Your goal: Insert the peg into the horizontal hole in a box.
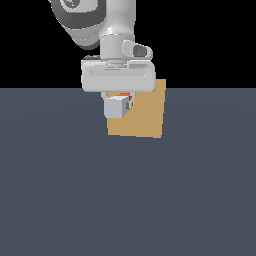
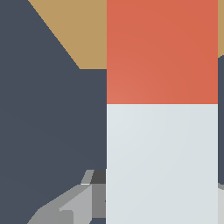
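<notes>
The peg (image 1: 117,106) is held by my gripper (image 1: 119,100), which is shut on it. In the exterior view I see its white square end facing the camera, with a sliver of red behind. The tan box (image 1: 145,117) stands right behind the peg, its face partly covered by the hand. In the wrist view the peg (image 2: 162,109) fills much of the frame, the red part toward the box (image 2: 83,35) and the white part near the fingers (image 2: 83,205). The horizontal hole is hidden in both views.
A flat dark grey-blue floor (image 1: 125,200) spreads around the box. The arm's white hand and wrist (image 1: 117,75) hang above the peg. Nothing else shows.
</notes>
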`<move>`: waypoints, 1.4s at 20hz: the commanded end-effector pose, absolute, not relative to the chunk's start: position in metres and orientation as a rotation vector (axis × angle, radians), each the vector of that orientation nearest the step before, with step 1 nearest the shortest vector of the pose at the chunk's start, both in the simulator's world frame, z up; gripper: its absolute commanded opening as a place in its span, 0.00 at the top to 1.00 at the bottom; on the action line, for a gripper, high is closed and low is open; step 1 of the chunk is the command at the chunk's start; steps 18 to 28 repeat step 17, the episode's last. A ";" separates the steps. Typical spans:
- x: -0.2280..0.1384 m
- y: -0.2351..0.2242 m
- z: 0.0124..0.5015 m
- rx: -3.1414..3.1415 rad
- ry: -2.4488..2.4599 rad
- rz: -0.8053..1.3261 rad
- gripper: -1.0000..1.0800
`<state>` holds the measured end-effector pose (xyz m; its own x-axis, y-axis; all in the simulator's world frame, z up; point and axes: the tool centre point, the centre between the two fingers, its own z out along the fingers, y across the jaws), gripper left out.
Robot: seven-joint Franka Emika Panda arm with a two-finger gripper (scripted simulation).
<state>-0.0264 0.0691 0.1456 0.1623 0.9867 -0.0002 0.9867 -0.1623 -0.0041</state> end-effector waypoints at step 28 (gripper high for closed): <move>-0.010 0.146 0.150 -2.394 -2.036 -0.006 1.00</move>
